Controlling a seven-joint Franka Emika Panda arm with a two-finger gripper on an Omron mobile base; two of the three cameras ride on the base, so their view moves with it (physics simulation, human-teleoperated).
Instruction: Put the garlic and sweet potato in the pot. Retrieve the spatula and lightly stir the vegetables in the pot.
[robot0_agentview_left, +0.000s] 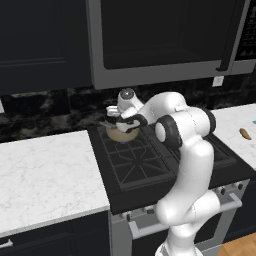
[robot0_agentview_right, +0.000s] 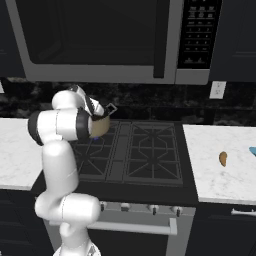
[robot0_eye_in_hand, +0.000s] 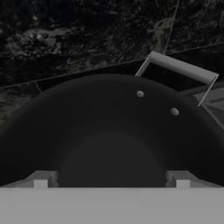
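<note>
The tan-gold pot (robot0_agentview_left: 121, 134) (robot0_agentview_right: 100, 128) stands on the stove's back-left burner. My gripper (robot0_agentview_left: 115, 119) (robot0_eye_in_hand: 111, 179) hovers right over it, open, with nothing between its fingertips (robot0_eye_in_hand: 40, 179). In the hand view the pot's dark inside (robot0_eye_in_hand: 109, 131) lies below the fingers, one grey side handle (robot0_eye_in_hand: 181, 68) at the upper right. I see no garlic; it is hidden or out of view. The orange-brown sweet potato (robot0_agentview_left: 245, 134) (robot0_agentview_right: 223, 158) lies on the right counter. A bit of the light blue spatula (robot0_agentview_right: 253, 150) (robot0_agentview_left: 254, 122) shows at the frame edge beyond it.
The black stove (robot0_agentview_right: 145, 150) has grates across its top. White marble counters flank it on the left (robot0_agentview_left: 45, 175) and on the right (robot0_agentview_right: 225, 175). A microwave (robot0_agentview_right: 100, 40) hangs low over the stove, close above the arm.
</note>
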